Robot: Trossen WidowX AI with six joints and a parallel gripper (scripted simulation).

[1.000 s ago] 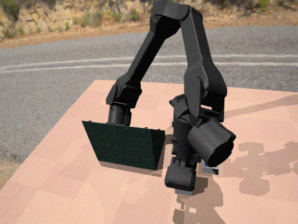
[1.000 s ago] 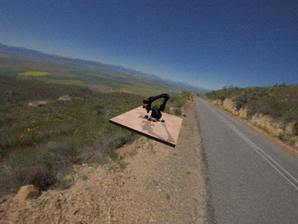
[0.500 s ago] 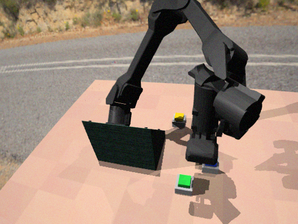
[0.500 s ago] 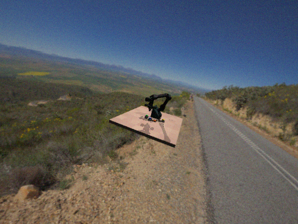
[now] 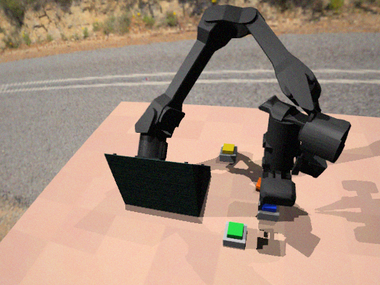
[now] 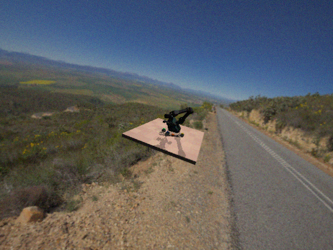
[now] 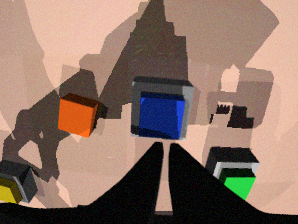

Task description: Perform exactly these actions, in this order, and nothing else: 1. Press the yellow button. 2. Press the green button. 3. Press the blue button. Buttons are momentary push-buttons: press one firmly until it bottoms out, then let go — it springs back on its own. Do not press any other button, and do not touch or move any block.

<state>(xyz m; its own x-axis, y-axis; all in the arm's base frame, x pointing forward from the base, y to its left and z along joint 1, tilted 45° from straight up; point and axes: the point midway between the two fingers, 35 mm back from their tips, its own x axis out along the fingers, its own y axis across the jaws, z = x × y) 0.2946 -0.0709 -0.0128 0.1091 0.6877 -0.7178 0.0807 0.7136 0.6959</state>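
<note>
The blue button (image 5: 269, 208) (image 7: 161, 116) sits in a grey base, partly hidden by the arm's wrist in the top view. My gripper (image 7: 165, 149) is shut and empty, its tips at the near edge of the blue button in the wrist view; the height above it is hard to tell. In the top view the fingertips are hidden. The green button (image 5: 235, 230) (image 7: 238, 186) stands to the right in the wrist view, its cap raised. The yellow button (image 5: 228, 149) (image 7: 9, 191) (image 6: 182, 134) is at the lower left of the wrist view, its cap raised.
An orange block (image 7: 77, 116) (image 5: 258, 184) lies left of the blue button in the wrist view, close to it. A dark upright panel (image 5: 160, 184) stands in front of the arm's base. The arm's shadow falls across the table (image 5: 87, 240).
</note>
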